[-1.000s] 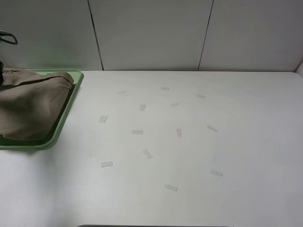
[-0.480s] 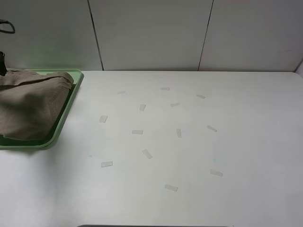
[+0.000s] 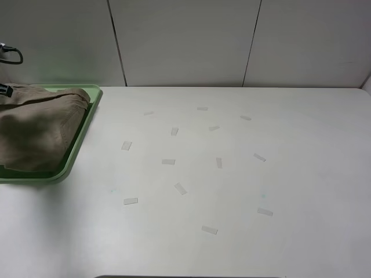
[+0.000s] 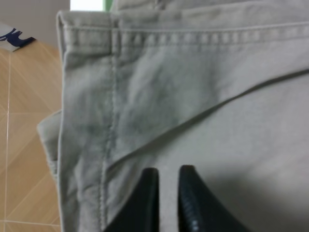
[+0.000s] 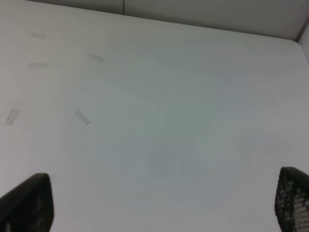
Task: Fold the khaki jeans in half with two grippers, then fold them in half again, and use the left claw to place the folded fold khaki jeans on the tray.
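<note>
**Shorts on the tray, left fingers pinched together above them**

Fingertips of the left claw (image 4: 166,176) come first in its wrist view: the two black points stand almost together, only a sliver of cloth visible between them. They are clenched, and no fold looks caught in the pinch, though whether the tips press the fabric or hover just over it I cannot tell. Directly beyond the tips lies the khaki jeans (image 4: 193,106), a diagonal fold edge crossing just past them and a stitched hem running farther out. Past the hem, off the fingers' side, wooden floor shows, so part of the cloth overhangs the table edge there.

The right gripper (image 5: 159,203) has its fingers spread wide, one at each side of its wrist view, holding nothing; ahead of them lies only the white table (image 5: 159,121) with tape marks (image 5: 82,117).

From the high camera the folded bundle rests in the tray (image 3: 87,124), one corner lying over the far rim.

Risks, as I judge them: if the closed tips have snagged a layer, lifting away could drag the bundle open or off the tray. The overhanging part could also pull the fold loose toward the floor.
</note>
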You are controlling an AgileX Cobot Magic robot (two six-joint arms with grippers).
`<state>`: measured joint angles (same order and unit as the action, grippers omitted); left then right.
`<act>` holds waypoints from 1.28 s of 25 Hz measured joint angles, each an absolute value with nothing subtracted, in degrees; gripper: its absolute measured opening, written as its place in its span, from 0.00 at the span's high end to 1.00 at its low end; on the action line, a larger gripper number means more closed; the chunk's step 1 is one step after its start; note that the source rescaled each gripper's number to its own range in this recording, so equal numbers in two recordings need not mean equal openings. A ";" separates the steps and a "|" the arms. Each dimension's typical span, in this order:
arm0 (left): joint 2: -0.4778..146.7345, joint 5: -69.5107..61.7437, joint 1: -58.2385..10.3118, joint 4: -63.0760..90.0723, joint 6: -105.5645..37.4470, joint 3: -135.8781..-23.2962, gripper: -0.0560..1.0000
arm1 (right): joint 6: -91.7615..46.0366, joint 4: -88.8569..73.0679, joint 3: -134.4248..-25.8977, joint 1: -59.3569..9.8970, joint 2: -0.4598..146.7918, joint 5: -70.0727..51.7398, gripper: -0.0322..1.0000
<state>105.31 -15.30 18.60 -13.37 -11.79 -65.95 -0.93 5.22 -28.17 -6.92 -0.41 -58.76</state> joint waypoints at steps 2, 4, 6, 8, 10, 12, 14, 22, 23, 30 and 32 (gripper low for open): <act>105.31 -13.30 19.63 -13.37 -11.56 -64.40 0.93 | -0.93 5.22 -28.17 -6.92 -0.41 -58.76 0.00; 105.31 -11.34 20.99 -13.57 -10.75 -62.80 0.94 | -0.93 5.22 -28.17 -6.92 -0.41 -58.76 0.00; 105.50 -9.52 22.27 -14.47 -10.34 -61.47 0.94 | -0.93 5.22 -28.17 -6.92 -0.41 -58.76 0.00; 105.57 -7.42 23.73 -16.16 -10.07 -60.23 0.94 | -0.93 5.22 -28.17 -6.92 -0.41 -58.76 0.00; 105.57 -4.74 25.19 -17.19 -10.07 -59.08 0.94 | -0.93 5.17 -28.17 -6.92 -0.41 -58.76 0.00; 105.57 -0.55 27.05 -17.55 -10.07 -57.78 0.94 | -0.93 5.17 -28.17 -6.92 -0.41 -58.76 0.00; 105.57 3.79 28.78 -17.74 -10.03 -56.23 0.94 | -0.93 5.17 -28.17 -6.92 -0.41 -58.76 0.00; 107.64 16.24 31.29 -19.27 -10.25 -50.90 0.95 | -0.93 5.17 -28.17 -6.92 -0.41 -58.76 0.00; 108.37 16.32 31.14 -19.86 -10.25 -50.77 0.95 | -0.93 5.17 -28.17 -6.92 -0.41 -58.76 0.00; 113.75 17.53 30.52 -20.16 -10.25 -50.71 0.95 | -0.93 5.17 -28.17 -6.92 -0.41 -58.76 0.00; 114.82 17.75 30.41 -20.16 -10.25 -50.76 0.95 | -0.93 5.17 -28.17 -6.92 -0.41 -58.76 0.00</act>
